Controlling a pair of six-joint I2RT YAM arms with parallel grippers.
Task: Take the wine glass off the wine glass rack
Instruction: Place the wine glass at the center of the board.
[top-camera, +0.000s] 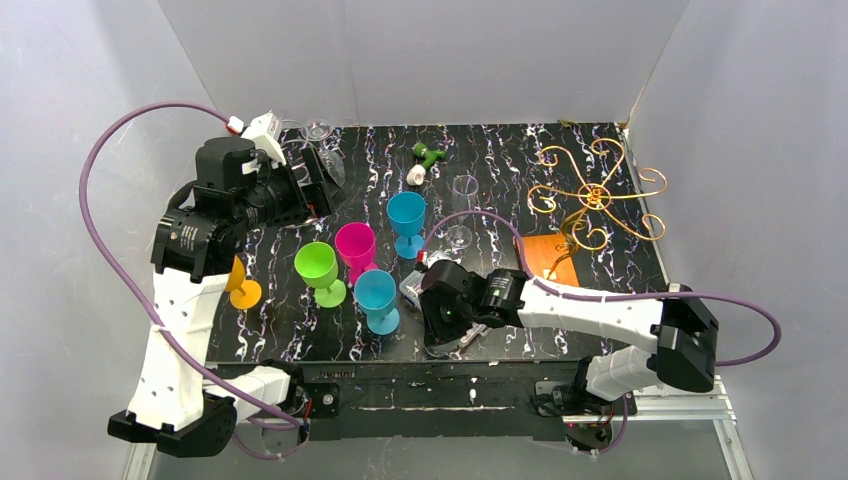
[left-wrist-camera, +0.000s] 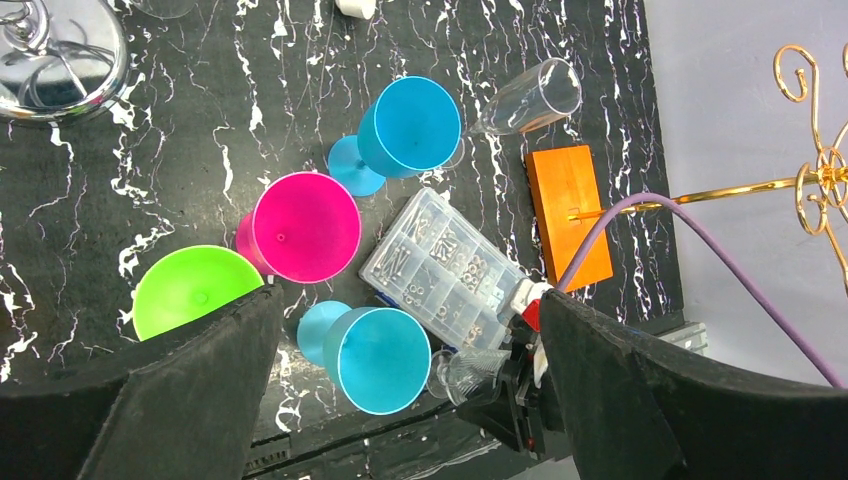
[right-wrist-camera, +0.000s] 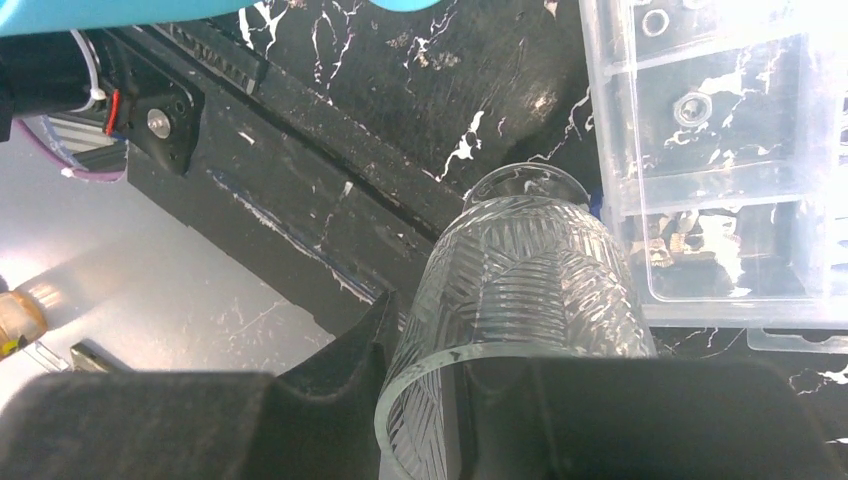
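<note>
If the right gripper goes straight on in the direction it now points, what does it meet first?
Probably the black table top: the right gripper points down at it, and the clear glass it holds would arrive first, beside the compartment box. Whether the glass already touches, I cannot tell.

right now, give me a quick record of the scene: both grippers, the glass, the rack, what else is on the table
right gripper: shut on the wine glass, low near the table's front edge
wine glass: clear, cut pattern, off the rack
left gripper: open, holding nothing, raised above the cups
wine glass rack: golden wire on an orange wooden base, far right; no glass seen on it
also on table: green goblet, pink goblet, orange goblet, compartment box, clear stemmed glass
</note>
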